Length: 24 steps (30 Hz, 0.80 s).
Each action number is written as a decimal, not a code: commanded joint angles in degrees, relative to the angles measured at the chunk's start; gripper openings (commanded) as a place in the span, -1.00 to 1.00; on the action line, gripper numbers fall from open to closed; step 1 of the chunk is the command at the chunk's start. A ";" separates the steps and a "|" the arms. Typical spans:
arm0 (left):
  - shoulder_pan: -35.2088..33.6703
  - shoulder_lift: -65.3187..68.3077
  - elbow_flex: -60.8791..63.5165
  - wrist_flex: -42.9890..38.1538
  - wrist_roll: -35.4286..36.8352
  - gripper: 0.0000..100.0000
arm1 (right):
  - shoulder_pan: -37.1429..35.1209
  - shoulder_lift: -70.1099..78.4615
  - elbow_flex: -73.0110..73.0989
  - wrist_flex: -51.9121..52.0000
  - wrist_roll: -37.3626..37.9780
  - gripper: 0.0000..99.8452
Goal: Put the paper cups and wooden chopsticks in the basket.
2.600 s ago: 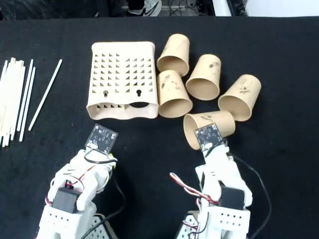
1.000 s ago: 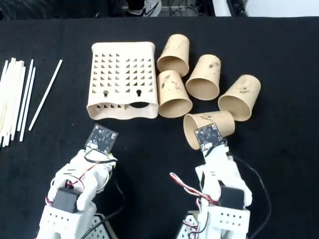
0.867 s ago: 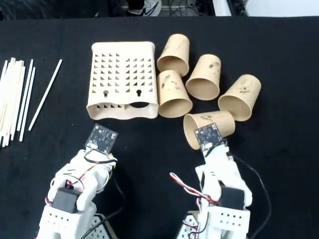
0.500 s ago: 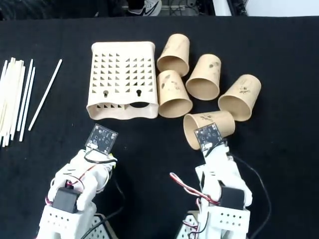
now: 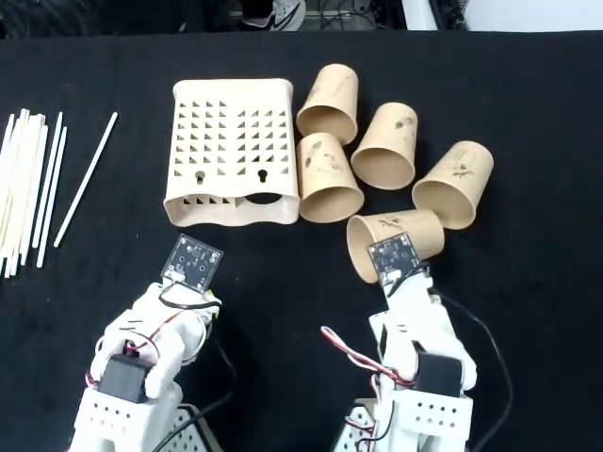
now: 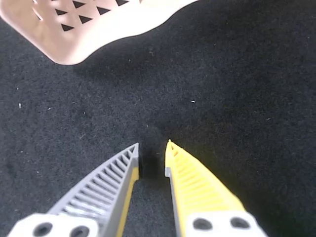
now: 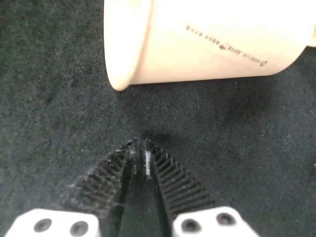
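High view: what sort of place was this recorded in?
Probably a robotics lab or workshop bench: two small arms fixed at the edge of a black-clothed table, staged paper cups and a basket, cables on the floor behind.

The cloth on the table is black, matt and slightly fuzzy, like felt. The basket is smooth cream plastic with a faint sheen. The paper cups are matt tan paper. The chopsticks are pale bare wood. The left gripper has ribbed plastic fingers, one grey and one yellow. The right gripper has ribbed matt black ones.
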 commanded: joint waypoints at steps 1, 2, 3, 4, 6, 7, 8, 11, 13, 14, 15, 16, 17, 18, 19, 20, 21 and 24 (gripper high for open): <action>0.66 -0.26 0.48 0.09 -0.26 -0.80 | -0.53 -3.82 -0.31 -0.09 0.26 -0.97; 0.66 -0.26 0.48 0.09 -0.26 -0.80 | -0.53 -3.74 -0.31 0.09 1.49 -0.97; 0.57 -0.26 0.48 0.09 -0.26 -0.80 | -0.53 -3.74 -0.31 0.35 3.87 -0.97; 0.57 -0.26 0.48 0.09 -0.26 -0.80 | -0.44 -3.74 -0.31 0.53 7.03 -0.97; 0.75 -0.26 0.48 0.09 -0.26 -0.80 | -0.88 -3.74 -0.22 1.67 13.45 -0.97; 0.66 -0.26 0.48 0.09 -0.26 -0.80 | -0.88 -3.82 -0.22 2.02 15.21 -0.97; 0.57 -0.26 0.48 0.09 -0.26 -0.80 | -0.88 -3.82 -0.22 2.02 15.56 -0.97; 0.66 -0.26 0.48 0.09 -0.26 -0.80 | -0.88 -3.82 -0.22 1.93 14.51 -0.97; 0.57 -0.26 0.48 0.09 -0.26 -0.80 | -0.79 -3.82 -0.22 1.93 14.59 -0.97; 0.57 -0.26 0.48 0.09 -0.26 -0.80 | -0.79 -3.82 -0.22 1.93 14.59 -0.97; 0.57 -0.26 0.48 0.09 -0.26 -0.80 | -0.70 -3.82 -0.22 1.93 14.59 -0.97; 0.66 -0.26 0.48 0.09 -0.26 -0.80 | -0.70 -3.82 -0.22 1.93 14.59 -0.97; 0.66 -0.26 0.48 0.09 -0.26 -0.80 | -0.70 -3.82 -0.22 1.93 14.59 -0.97; 0.66 -0.26 0.48 0.09 -0.26 -0.80 | -0.70 -3.82 -0.22 1.93 14.59 -0.97; 0.57 -0.26 0.48 0.09 -0.26 -0.80 | -0.70 -3.82 -0.22 1.93 14.59 -0.97; 0.57 -0.26 0.48 0.09 -0.26 -0.80 | -0.70 -3.82 -0.22 1.93 14.68 -0.97; 0.57 -0.26 0.48 0.09 -0.26 -0.80 | -0.70 -3.82 -0.22 1.93 14.68 -0.97; 0.57 -0.26 0.48 0.09 -0.26 -0.80 | -0.62 -3.82 -0.22 1.93 14.68 -0.97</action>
